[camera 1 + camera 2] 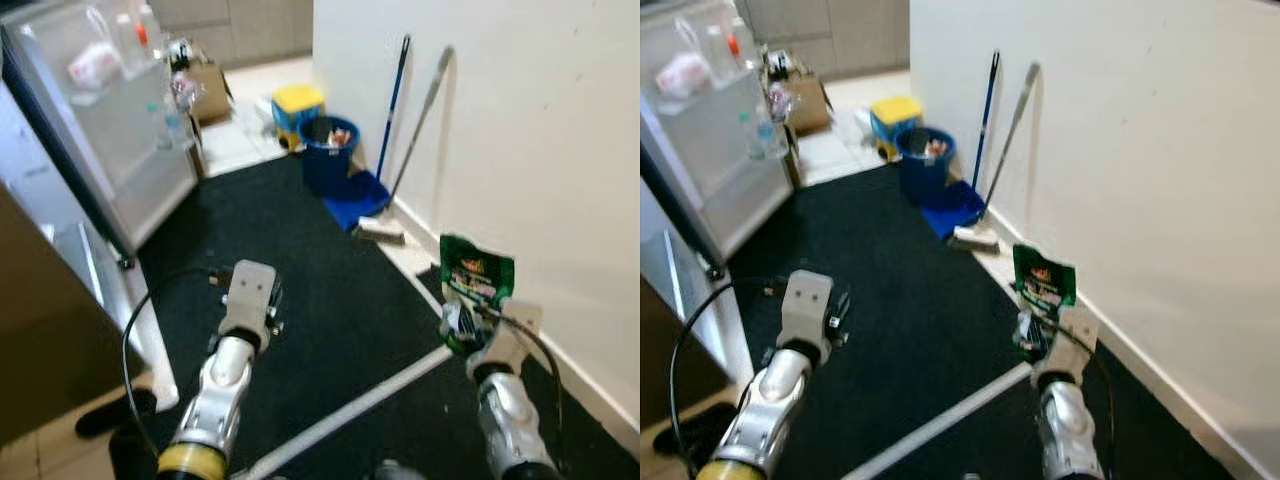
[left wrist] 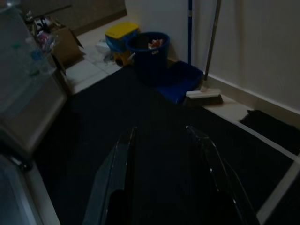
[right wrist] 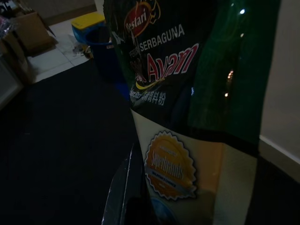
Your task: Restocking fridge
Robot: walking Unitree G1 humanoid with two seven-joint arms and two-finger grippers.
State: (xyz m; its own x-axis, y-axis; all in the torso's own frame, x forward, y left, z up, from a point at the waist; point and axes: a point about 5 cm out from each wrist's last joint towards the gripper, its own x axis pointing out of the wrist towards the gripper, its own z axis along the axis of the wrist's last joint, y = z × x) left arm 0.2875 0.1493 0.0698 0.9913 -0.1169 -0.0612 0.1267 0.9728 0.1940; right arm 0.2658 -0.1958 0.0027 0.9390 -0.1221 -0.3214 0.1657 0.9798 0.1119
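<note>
A green packet [image 1: 476,285] is held upright, clamped between the fingers of the right gripper [image 1: 462,325], near the white wall [image 1: 520,150]. The left gripper [image 2: 164,178] is held over the dark mat [image 1: 300,260], its fingers apart. The open fridge door [image 1: 110,130] is seen well apart at the left.

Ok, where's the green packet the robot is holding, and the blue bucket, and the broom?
green packet [image 1: 477,275], left eye view, on its printed front, above the right gripper.
blue bucket [image 1: 328,160], left eye view, on its outer wall.
broom [image 1: 381,229], left eye view, on its head by the wall.
</note>
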